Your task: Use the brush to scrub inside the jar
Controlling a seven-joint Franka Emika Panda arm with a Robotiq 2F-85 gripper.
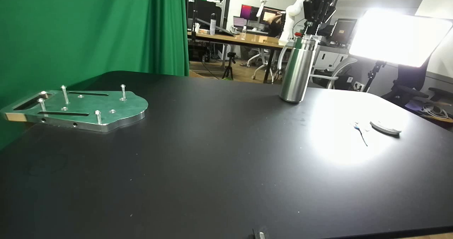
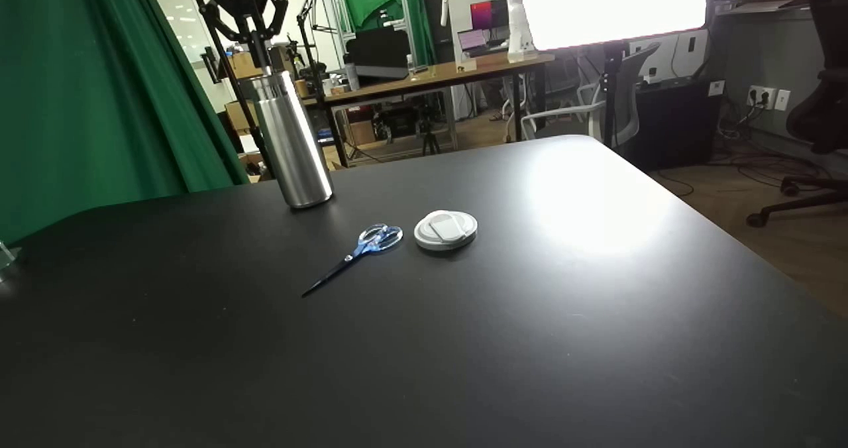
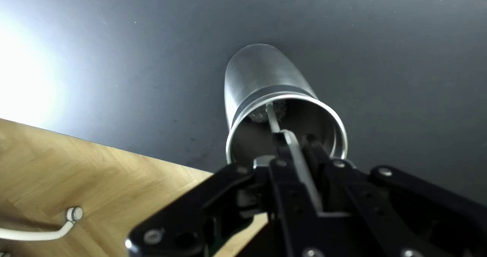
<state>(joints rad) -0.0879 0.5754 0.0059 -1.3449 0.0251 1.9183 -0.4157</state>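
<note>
A black table point(image 2: 424, 342) fills the lower frame in both exterior views. In an exterior view, a jar point(image 2: 291, 150) stands on it at upper left, with scissors point(image 2: 361, 248), tips toward lower left, just beside a lid point(image 2: 445, 230) near center. In an exterior view, a pegged metal plate point(image 1: 88, 104) sits at left.

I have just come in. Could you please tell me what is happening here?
The robot's gripper holds a pale-grey brush, its bristles down inside the open silver jar, apparently to scrub it. The jar stands on the black table. Apart from it lie scissors and a round white lid.
</note>
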